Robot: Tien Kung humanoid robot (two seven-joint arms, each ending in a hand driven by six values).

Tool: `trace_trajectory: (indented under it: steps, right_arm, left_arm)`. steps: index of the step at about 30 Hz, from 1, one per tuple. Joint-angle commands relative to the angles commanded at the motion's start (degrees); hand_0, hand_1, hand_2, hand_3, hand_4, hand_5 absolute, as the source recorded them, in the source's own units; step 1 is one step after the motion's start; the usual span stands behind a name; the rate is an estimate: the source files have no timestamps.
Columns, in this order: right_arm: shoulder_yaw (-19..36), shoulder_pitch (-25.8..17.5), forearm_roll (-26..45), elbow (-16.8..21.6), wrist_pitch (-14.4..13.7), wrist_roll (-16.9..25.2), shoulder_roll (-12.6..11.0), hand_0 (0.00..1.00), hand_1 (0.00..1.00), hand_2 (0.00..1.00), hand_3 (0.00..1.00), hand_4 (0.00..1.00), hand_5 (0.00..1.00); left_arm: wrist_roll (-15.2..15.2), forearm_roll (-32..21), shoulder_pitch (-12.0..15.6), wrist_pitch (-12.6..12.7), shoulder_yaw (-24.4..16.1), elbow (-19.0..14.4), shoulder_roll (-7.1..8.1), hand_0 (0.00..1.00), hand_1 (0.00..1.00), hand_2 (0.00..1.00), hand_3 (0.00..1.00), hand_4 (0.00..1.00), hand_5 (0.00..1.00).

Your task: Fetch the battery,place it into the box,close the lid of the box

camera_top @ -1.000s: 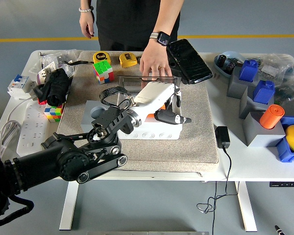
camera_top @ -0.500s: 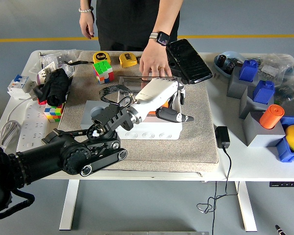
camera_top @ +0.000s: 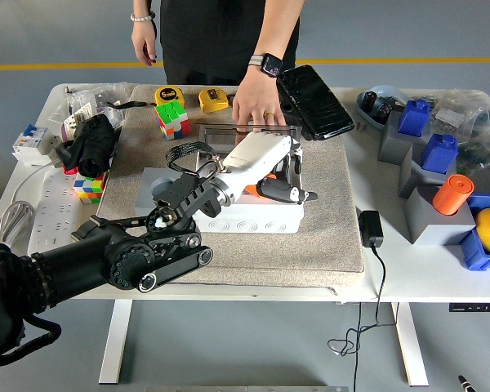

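The left hand [camera_top: 279, 189], white-shelled with dark fingers, hangs over the right half of the shallow white plastic box [camera_top: 253, 216], which sits in the middle of the grey felt mat [camera_top: 331, 237] on the white bench [camera_top: 408, 273]. Its fingers point right and down toward the box's right wall, loosely curled; whether they pinch anything I cannot tell. An orange piece, likely the battery, shows partly beneath the hand's fingers in the box. The clear lid [camera_top: 220, 135] stands raised along the box's far edge, and a person's hand [camera_top: 257, 104], with a watch on the wrist, rests flat on it at the mat's far side. A black phone-like slab [camera_top: 314, 102] lies tilted just right of that hand. A colourful puzzle cube [camera_top: 172, 119] stands at the mat's far-left corner, and an orange cylinder [camera_top: 452, 194] sits on a grey block near the bench's right edge.
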Motion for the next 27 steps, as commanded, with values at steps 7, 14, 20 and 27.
trace_trajectory:
  steps: [7, 14, 20, 27]
  right_arm:
    - [0.1, 0.08, -0.23, 0.18, -0.12, 0.14, 0.03, 0.589, 0.6, 0.629, 0.545, 0.98, 0.571]
    - [0.16, -0.05, -0.21, 0.12, -0.06, 0.12, 0.09, 0.589, 0.6, 0.629, 0.544, 0.98, 0.572]
    - [0.62, -0.08, -0.33, 0.15, -0.05, 0.15, 0.14, 0.589, 0.6, 0.629, 0.543, 0.98, 0.57]
    - [1.18, -0.19, -0.53, 0.18, -0.09, 0.15, 0.1, 0.588, 0.6, 0.629, 0.544, 0.979, 0.57]
  left_arm:
    - [-1.08, -0.49, 0.2, 0.64, -0.48, 0.02, -0.02, 0.276, 0.387, 0.439, 0.46, 0.998, 0.519]
    - [-2.54, -1.2, 1.27, 1.02, -3.38, -3.23, 0.58, 0.271, 0.389, 0.441, 0.457, 0.998, 0.522]
    - [-3.23, -0.32, 3.34, 1.12, -7.45, -8.41, 2.05, 0.268, 0.387, 0.439, 0.449, 0.998, 0.534]
    - [-1.97, 2.34, 7.49, 0.59, -12.58, -15.85, 6.29, 0.286, 0.388, 0.433, 0.433, 0.998, 0.537]
